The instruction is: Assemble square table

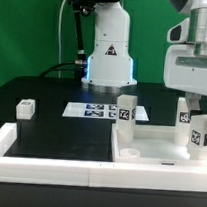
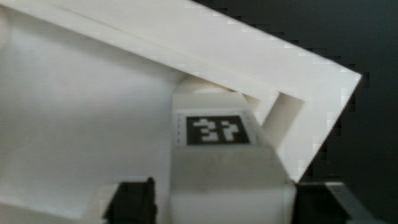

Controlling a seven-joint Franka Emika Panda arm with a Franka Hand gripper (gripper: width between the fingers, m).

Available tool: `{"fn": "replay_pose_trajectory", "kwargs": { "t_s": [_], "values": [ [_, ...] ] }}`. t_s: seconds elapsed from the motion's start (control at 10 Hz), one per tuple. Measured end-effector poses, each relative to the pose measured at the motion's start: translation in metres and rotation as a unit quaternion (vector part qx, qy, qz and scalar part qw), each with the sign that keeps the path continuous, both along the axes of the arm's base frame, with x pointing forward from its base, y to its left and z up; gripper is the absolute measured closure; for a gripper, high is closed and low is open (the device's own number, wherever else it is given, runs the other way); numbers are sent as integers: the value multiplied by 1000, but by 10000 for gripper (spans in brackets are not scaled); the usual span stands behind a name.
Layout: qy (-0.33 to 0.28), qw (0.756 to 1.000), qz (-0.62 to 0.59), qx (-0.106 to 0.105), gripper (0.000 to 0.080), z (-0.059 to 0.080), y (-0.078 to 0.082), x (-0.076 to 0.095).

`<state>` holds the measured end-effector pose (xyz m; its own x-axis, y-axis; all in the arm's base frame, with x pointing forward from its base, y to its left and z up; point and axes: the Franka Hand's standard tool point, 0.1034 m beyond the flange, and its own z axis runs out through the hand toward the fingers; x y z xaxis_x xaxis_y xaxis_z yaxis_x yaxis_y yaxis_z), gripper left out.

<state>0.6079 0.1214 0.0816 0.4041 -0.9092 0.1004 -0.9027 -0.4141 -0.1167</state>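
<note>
Exterior view: the gripper (image 1: 195, 106) is hanging at the exterior view's right, over the near right corner of the square tabletop (image 1: 154, 147), which is lying flat against the white rim bars (image 1: 47, 168) at the near right of the black table (image 1: 50, 128). The arm's upper part is being cut off by the frame edge.

A leg (image 1: 188, 123) with a tag is standing upright at that corner, directly under the gripper. The wrist view is showing the same leg (image 2: 222, 160) sitting between the two dark fingers (image 2: 132, 203), jaws clamped on its sides; the fingertips are running out of frame, so contact is only partly visible.

Another tagged leg (image 1: 127, 107) is standing upright at the tabletop's far left corner. A further tagged leg stands just left of and behind the held leg. One small leg (image 1: 27, 108) is lying well apart on the black surface. The marker board (image 1: 91, 111) is lying flat behind.
</note>
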Motion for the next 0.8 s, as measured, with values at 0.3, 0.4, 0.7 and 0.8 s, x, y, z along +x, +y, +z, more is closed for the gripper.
{"fn": "replay_pose_trajectory", "kwargs": {
  "t_s": [0.3,0.4,0.7,0.8],
  "values": [
    [4,993,117,-18,184,1,-2,1],
    [2,986,166,-26,157,2,-1,2],
    [-4,952,300,-50,150,4,-2,7],
    [-1,936,348,-60,150,4,-3,7]
  ]
}}
